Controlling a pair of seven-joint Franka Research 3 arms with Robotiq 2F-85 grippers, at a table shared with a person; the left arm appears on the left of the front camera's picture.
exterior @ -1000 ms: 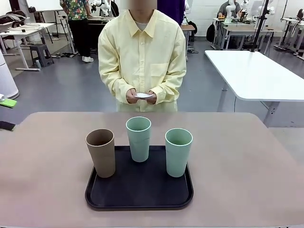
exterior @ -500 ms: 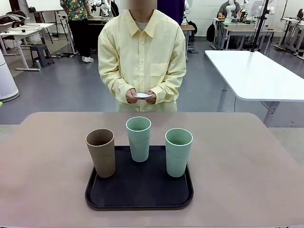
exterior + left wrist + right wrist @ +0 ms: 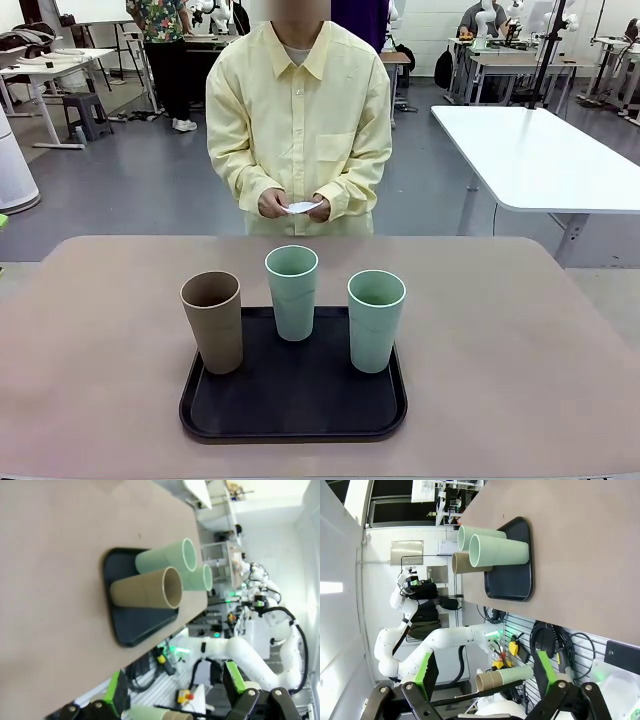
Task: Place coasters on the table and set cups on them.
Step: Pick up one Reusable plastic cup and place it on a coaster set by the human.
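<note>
At the near side of the table (image 3: pixel 100 350), both arms hang back off its edge. In the left wrist view the left hand (image 3: pixel 172 680) has its green-padded fingers (image 3: pixel 112 695) spread wide with nothing between them. In the right wrist view the right hand (image 3: pixel 482 662) is just as wide open and empty. Both wrists are rolled, so in their views the table runs sideways and the cups look as if they lie flat.

In the middle of the table sits a black tray (image 3: pixel 293 400) with all three cups on it. Each stands upright, mouth up, long axis vertical, narrowing toward the base. The brown cup (image 3: pixel 213 322) is at the tray's left edge, one green cup (image 3: pixel 292 293) is at the back middle, and the other green cup (image 3: pixel 376 320) is to the right. They are near each other but not touching.

Beyond the far edge stands a person in a pale yellow shirt (image 3: pixel 298 110). The person's hands (image 3: pixel 272 203) are together at waist height, holding the coasters (image 3: pixel 302 207) above the floor and clear of the table. The fingers cover the ends, so only a thin white sliver shows. I cannot tell how many are in the stack, and the lacy edges are too small to make out
</note>
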